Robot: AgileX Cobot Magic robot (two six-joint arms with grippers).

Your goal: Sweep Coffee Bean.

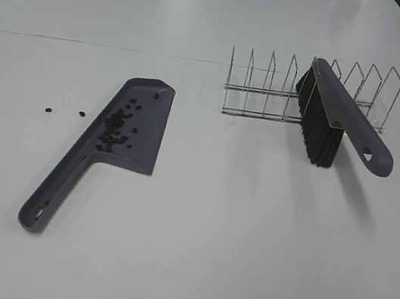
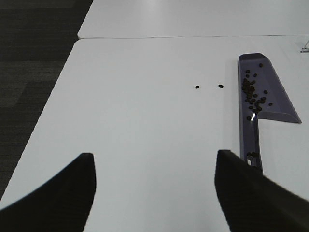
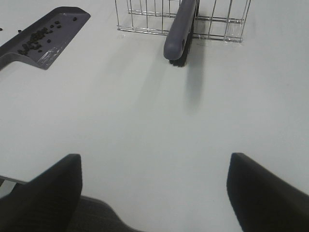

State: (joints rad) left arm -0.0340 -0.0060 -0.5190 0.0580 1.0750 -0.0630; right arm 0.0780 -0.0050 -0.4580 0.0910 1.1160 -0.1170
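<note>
- White table (image 1: 192,240) fills the scene; dark flooring shows past its left edge.
- Coffee bean (image 1: 114,132) pile lies inside the dustpan (image 1: 136,127), on the table's left half; two stray beans (image 1: 64,111) rest on bare surface just left of the pan.
- Dustpan lies flat, handle pointing near-left.
- Brush (image 1: 338,127) leans in the wire rack (image 1: 271,89), far right, bristles down, handle toward the near-right.
- Left gripper (image 2: 154,193): fingers spread apart, nothing between them, near side of the strays.
- Right gripper (image 3: 154,193): fingers wide apart, holding nothing, near side of the rack.
</note>
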